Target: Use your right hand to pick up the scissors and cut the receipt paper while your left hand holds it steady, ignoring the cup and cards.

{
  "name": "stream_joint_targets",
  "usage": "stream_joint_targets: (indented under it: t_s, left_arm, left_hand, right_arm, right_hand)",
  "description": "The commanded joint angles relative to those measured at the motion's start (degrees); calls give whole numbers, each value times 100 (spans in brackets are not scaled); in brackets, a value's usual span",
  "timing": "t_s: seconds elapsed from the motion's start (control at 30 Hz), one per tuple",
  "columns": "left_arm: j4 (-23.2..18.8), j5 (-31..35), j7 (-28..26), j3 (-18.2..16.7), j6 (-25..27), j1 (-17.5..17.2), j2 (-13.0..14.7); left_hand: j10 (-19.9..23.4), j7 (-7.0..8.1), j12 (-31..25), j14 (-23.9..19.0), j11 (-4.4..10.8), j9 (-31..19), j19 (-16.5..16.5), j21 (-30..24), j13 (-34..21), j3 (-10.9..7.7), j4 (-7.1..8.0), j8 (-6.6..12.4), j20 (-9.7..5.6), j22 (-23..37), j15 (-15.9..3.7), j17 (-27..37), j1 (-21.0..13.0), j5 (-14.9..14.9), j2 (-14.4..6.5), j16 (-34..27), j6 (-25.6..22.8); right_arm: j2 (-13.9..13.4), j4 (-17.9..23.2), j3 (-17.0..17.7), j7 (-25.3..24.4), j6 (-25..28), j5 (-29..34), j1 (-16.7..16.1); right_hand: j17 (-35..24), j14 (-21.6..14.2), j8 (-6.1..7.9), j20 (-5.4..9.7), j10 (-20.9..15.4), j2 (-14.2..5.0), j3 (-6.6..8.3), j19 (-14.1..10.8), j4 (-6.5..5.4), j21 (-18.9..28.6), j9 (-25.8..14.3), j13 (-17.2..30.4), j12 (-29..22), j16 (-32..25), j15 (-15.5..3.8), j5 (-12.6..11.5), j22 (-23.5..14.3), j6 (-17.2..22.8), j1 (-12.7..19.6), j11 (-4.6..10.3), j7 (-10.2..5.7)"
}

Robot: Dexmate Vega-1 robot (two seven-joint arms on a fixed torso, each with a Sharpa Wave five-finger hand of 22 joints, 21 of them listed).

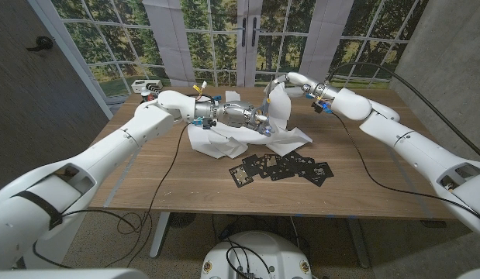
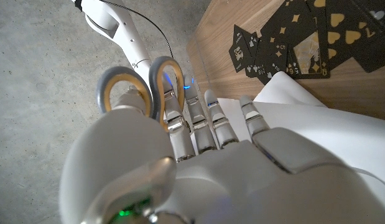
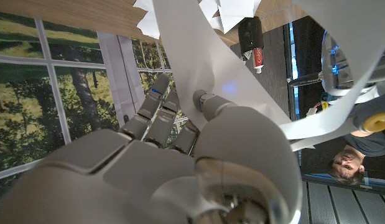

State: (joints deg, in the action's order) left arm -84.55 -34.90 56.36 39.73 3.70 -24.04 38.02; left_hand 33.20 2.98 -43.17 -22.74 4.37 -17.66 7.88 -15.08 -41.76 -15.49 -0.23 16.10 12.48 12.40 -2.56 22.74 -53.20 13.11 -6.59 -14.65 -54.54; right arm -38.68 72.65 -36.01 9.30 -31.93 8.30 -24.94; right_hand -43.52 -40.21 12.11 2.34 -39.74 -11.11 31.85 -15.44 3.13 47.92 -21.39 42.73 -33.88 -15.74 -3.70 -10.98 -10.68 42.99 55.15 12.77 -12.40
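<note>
Left hand (image 2: 198,168): holds the scissors (image 2: 139,90) by the handles; blades hidden.
Right hand (image 3: 180,162): pinches the receipt paper (image 3: 198,56) strip.
Cards (image 1: 282,167): on worktop (image 1: 379,194).

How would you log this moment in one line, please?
left hand: holds scissors | right hand: holds receipt paper lifted | playing cards: spread on table, untouched
</note>
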Motion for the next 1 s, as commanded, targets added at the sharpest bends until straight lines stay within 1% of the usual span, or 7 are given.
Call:
stream_joint_targets:
  t_s: [0.03, 0.3, 0.5, 0.8, 1.0]
  left_arm:
    - [-19, -49, -37, -24, -44, -47, -4]
    - [-128, -124, -152, -112, -33, -143, 63]
    - [-236, -178, -272, -208, -140, -250, 100]
    - [-152, -251, -239, -243, -203, -237, 59]
    - [-226, -292, -350, -340, -229, -306, 133]
  left_hand:
    - [614, 20, -96, -10, 582, -29, 32, -37, -354, -81, 9, 27, -9, 22, -108, 6, -577, -26, -506, -18, -16]
    - [629, 17, -95, -2, 585, -63, 23, -36, -367, -170, 41, 40, -9, 19, -113, -7, -545, -80, -476, 2, -16]
    - [633, 15, -92, -9, 590, -81, 21, -37, -373, -216, 51, 48, -10, 17, -113, -17, -529, -109, -459, 11, -22]
    - [647, 10, -78, -20, 598, -115, 17, -39, -366, -300, 68, 61, -10, 15, -111, -37, -494, -159, -436, 29, -26]
    - [654, 13, -78, -18, 596, -130, 17, -40, -372, -338, 68, 64, -10, 13, -108, -48, -482, -179, -424, 41, -22]
  right_arm:
    - [-89, 185, 64, -22, 125, -1, -113]
    - [-84, 213, 71, -15, 211, -19, -118]
    - [-146, 318, 103, -30, 288, -15, -173]
    - [-211, 531, 158, -51, 501, -41, -284]
    - [-194, 587, 153, -34, 600, -45, -269]
  right_hand:
    - [-1, -49, 20, 142, -184, -13, -249, 13, -216, 48, -8, 6, -6, -18, -971, 1, 6, 27, 48, -114, 2]
    - [1, -53, 17, 145, -195, -14, -252, 15, -214, 52, -8, 21, -5, -21, -972, 2, 6, 22, 53, -115, 2]
    - [1, -54, 16, 148, -195, -12, -252, 16, -215, 56, -7, 25, 6, -22, -973, 3, 6, 23, 56, -113, 4]
    - [-4, -55, 16, 154, -208, -14, -249, 16, -217, 63, -8, 37, 11, -25, -972, 3, 5, 28, 61, -113, 6]
    - [-3, -57, 15, 155, -210, -13, -251, 16, -216, 67, -8, 43, 15, -26, -974, 4, 5, 28, 64, -113, 5]
